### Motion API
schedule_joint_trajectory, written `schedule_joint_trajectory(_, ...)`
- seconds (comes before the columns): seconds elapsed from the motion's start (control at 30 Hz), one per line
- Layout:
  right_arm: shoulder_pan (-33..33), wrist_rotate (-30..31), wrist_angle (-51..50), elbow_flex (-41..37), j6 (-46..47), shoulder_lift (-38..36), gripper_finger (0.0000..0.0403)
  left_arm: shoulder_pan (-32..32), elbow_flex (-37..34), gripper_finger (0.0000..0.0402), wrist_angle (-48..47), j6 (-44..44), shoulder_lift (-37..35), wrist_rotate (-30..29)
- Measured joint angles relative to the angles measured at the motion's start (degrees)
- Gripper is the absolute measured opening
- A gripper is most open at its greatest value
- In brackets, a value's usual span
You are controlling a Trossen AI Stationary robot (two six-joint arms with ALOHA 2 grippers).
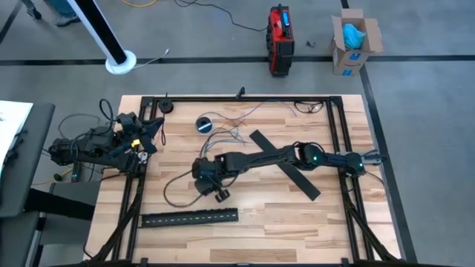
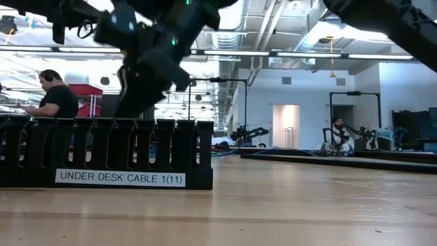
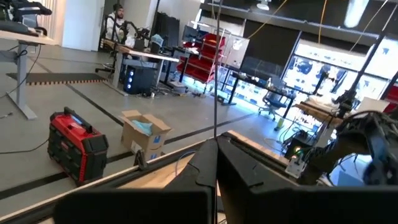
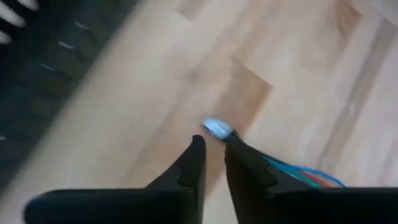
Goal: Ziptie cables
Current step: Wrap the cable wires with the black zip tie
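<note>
Cables (image 1: 231, 134), a loose tangle of thin grey, white and dark wires, are lying on the pale wooden table (image 1: 326, 222) toward twelve o'clock from its middle, just beside a small round blue-and-black tape roll (image 1: 204, 124). Reaching in from three o'clock, the right arm is stretching across the boards, crossing over a flat black plastic strip (image 1: 300, 178) that is lying on a diagonal, and the right gripper (image 1: 210, 189) is hanging low near the centre of the table. Seen from its own wrist, the right gripper (image 4: 213, 149) is nearly closed, its two dark fingers (image 4: 186, 171) standing only a narrow gap apart, and a small bluish-tipped wire end (image 4: 217, 129) is sitting right at the tips with blue and red strands trailing back beside one finger; whether the tips are actually pinching it I cannot tell. A long black slotted plastic cable tray (image 1: 190, 218) is lying toward six o'clock of that gripper, and from table height its white label reading "UNDER DESK CABLE 1(11)" (image 2: 119, 177) is showing. The left arm is waiting folded at the nine o'clock edge, its left gripper (image 1: 152, 133) raised off the wood; its fingers are not showing clearly enough to judge.
</note>
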Motion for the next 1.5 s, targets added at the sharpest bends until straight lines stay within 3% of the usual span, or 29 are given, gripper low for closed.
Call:
schedule_joint_trajectory(0.17, -3.17, -1.23, 6.17, 0.20, 7.05, 0.46, 0.0118, 0.00, 0.00, 0.0000, -6.05, -2.84, 0.01, -1.10)
schedule_joint_trajectory(0.3, -4.86, 4.16, 12.27, 0.11, 9.01, 0.70, 0.0147, 0.00, 0.00, 0.0000, -9.48, -6.64, 0.02, -1.75)
schedule_joint_trajectory(0.43, -5.62, 4.89, 17.10, 0.39, 10.44, 1.46, 0.0142, 0.00, 0.00, 0.0000, -9.09, -7.45, 0.02, -2.76)
schedule_joint_trajectory(0.8, -4.92, 4.60, 16.67, 0.39, 17.37, 5.87, 0.0112, 0.01, -0.02, 0.0000, -8.98, -8.80, 0.02, -4.05)
schedule_joint_trajectory(1.13, -4.71, 4.60, 6.84, -0.88, 22.02, 6.15, 0.0112, 0.00, -0.02, 0.0000, -8.98, -8.83, 0.02, -4.57)
schedule_joint_trajectory(1.5, -2.91, -0.80, -23.06, -0.74, 37.83, 5.40, 0.0112, 0.00, -0.04, 0.0000, -8.79, -8.97, 0.00, -4.14)
